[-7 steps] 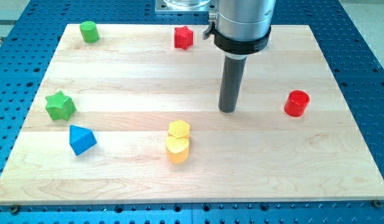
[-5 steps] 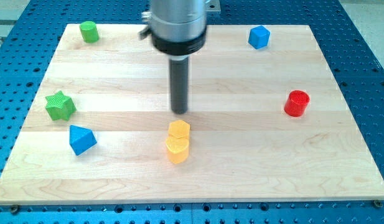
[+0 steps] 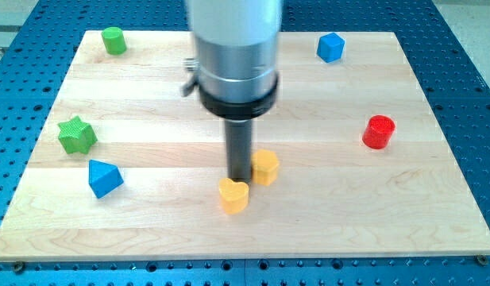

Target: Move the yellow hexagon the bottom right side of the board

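The yellow hexagon [image 3: 265, 167] lies a little below the middle of the wooden board [image 3: 435, 199]. My tip [image 3: 240, 176] stands right against the hexagon's left side, touching it. A yellow heart-shaped block [image 3: 234, 195] lies just below my tip and to the lower left of the hexagon, apart from it. The arm's silver body hides the board's top middle, so the red star block does not show.
A red cylinder [image 3: 379, 131] stands at the right. A blue cube [image 3: 330, 46] is at the top right. A green cylinder [image 3: 113, 40] is at the top left, a green star [image 3: 76, 134] at the left, a blue pyramid-like block [image 3: 104, 178] below it.
My tip came from the right to just behind the stacked yellow pair, then pushed in between them. The hexagon slid to the right and the heart slid slightly down; they are now apart.
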